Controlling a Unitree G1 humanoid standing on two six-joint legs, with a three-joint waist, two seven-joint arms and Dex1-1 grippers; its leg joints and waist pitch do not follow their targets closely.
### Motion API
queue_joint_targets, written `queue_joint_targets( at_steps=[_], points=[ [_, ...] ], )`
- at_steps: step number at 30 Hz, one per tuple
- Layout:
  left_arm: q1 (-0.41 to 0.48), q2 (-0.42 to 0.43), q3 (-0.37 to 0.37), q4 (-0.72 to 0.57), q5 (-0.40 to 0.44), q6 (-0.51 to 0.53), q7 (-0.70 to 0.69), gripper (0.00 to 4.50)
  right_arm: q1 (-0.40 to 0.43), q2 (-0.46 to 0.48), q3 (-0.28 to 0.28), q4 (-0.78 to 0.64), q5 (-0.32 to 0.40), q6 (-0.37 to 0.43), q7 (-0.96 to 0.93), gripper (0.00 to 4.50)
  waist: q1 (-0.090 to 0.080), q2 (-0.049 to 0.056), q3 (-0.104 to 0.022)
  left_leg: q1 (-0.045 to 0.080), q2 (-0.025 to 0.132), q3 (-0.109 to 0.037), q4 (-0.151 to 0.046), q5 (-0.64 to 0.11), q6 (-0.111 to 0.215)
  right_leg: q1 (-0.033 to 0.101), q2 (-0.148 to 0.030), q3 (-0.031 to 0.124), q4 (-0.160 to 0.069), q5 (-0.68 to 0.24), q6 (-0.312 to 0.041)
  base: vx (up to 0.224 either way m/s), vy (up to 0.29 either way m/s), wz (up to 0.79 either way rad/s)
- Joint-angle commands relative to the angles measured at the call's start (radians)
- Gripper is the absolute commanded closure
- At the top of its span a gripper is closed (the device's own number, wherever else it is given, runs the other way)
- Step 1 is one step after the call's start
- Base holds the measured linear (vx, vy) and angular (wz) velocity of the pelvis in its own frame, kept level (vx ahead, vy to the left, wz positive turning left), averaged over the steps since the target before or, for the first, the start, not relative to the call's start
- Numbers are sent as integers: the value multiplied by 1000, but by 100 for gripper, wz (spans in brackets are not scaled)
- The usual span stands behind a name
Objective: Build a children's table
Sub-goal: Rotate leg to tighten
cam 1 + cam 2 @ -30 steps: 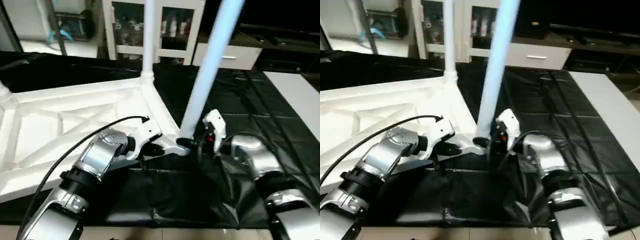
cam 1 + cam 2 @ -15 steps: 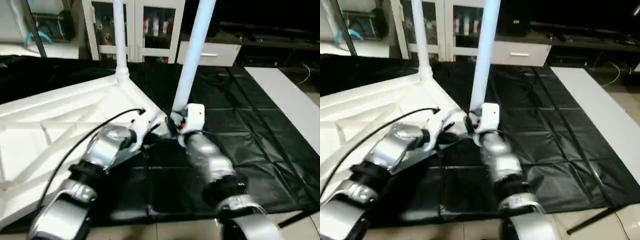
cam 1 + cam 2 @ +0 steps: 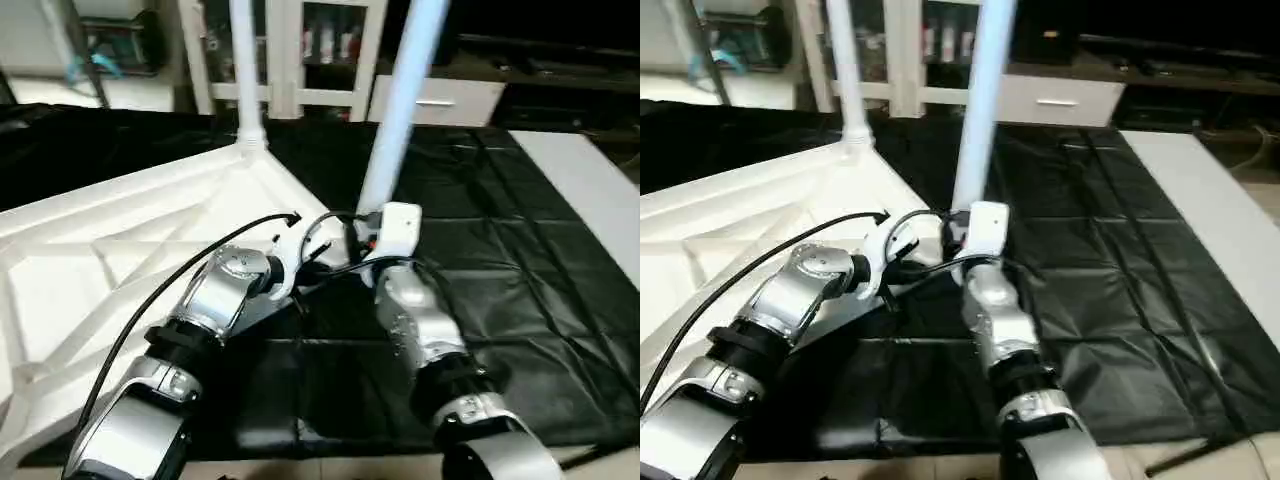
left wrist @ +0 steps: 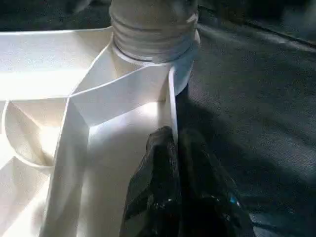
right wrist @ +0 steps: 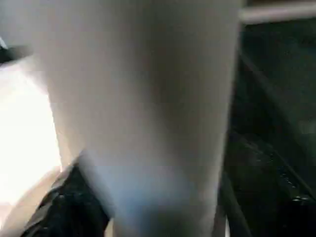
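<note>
Head views: white table top (image 3: 110,260) lies ribbed underside up on black-covered tabletop (image 3: 520,260). Far leg (image 3: 243,60) upright in corner socket; near leg (image 3: 400,110) upright at near corner. No readable writing.

Left wrist: left gripper (image 4: 173,148) jaws clenched on top's rim wall, below socket.

Right wrist: right gripper (image 5: 148,217) jaws straddle near leg; grip cannot tell.
</note>
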Motion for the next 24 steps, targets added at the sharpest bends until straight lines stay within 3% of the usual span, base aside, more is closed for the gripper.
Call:
queue_joint_targets(
  at_steps=[1,2,3,4,6,7,8,9,10,11,14,16,17,23,24],
  points=[
    [33,7,-51,25,4,11,-53,450,18,-41,-26,-73,19,19,27,91,-1,13,-64,9,30,5,-60,-221,15,46,-47,55,-47,-132,-187,0,0,0],
    [35,12,-53,26,2,8,-56,450,50,-105,-2,-140,68,98,185,84,4,13,-66,3,30,3,-60,-191,20,55,-50,54,-42,-111,-189,0,0,0],
    [36,12,-53,25,1,8,-57,450,55,-116,3,-151,76,112,214,79,14,11,-67,7,32,2,-58,-179,34,59,-48,53,-39,-89,-192,0,0,0],
    [38,16,-57,23,0,9,-66,450,77,-184,44,-182,80,146,349,72,14,12,-65,5,30,4,-58,-179,41,60,-45,53,-41,-87,-194,0,0,0],
    [40,19,-60,20,0,11,-76,450,90,-237,83,-195,65,155,444,61,17,9,-61,0,31,3,-59,-201,46,63,-50,52,-49,-143,-191,0,0,0],
    [40,21,-61,18,0,11,-82,450,95,-257,90,-201,75,176,488,48,18,9,-60,0,31,3,-60,-214,41,62,-52,52,-53,-178,-188,0,0,0],
    [42,25,-65,15,1,10,-98,450,106,-308,117,-205,77,183,587,40,16,16,-58,2,31,1,-61,-253,32,61,-54,51,-61,-248,-180,0,0,0],
    [43,28,-69,13,1,10,-111,450,115,-349,139,-211,73,180,660,36,16,11,-55,5,32,1,-62,-288,28,58,-55,50,-71,-319,-165,0,0,0],
    [43,28,-69,13,1,10,-111,450,115,-349,139,-211,73,180,660,28,16,11,-55,5,32,1,-62,-288,28,58,-55,50,-71,-319,-165,0,0,0],
    [43,32,-75,14,3,6,-122,450,123,-392,160,-212,70,183,739,18,18,13,-55,6,34,-4,-62,-316,25,58,-56,49,-77,-374,-152,0,0,0],
    [43,41,-94,8,0,6,-152,450,134,-508,194,-200,87,179,961,8,18,13,-57,4,37,-5,-60,-316,32,59,-54,48,-74,-345,-168,0,0,0],
    [47,50,-106,-14,-7,13,-185,450,122,-528,198,-172,82,167,1002,8,19,10,-59,5,37,-4,-57,-302,39,58,-55,49,-69,-317,-184,0,0,0],
    [58,66,-125,-41,-15,10,-237,450,111,-539,203,-151,78,157,1037,8,18,7,-58,-1,35,-3,-57,-280,48,60,-56,47,-67,-306,-198,0,0,0],
    [94,107,-154,-109,-21,36,-311,450,91,-555,207,-142,87,135,1108,8,24,10,-59,6,41,-1,-54,-255,48,55,-56,47,-60,-284,-224,0,0,0],
    [98,109,-152,-115,-21,38,-310,450,88,-558,211,-139,87,127,1127,8,28,4,-59,7,42,-1,-54,-262,47,55,-58,46,-60,-294,-221,0,0,0]
  ],
)
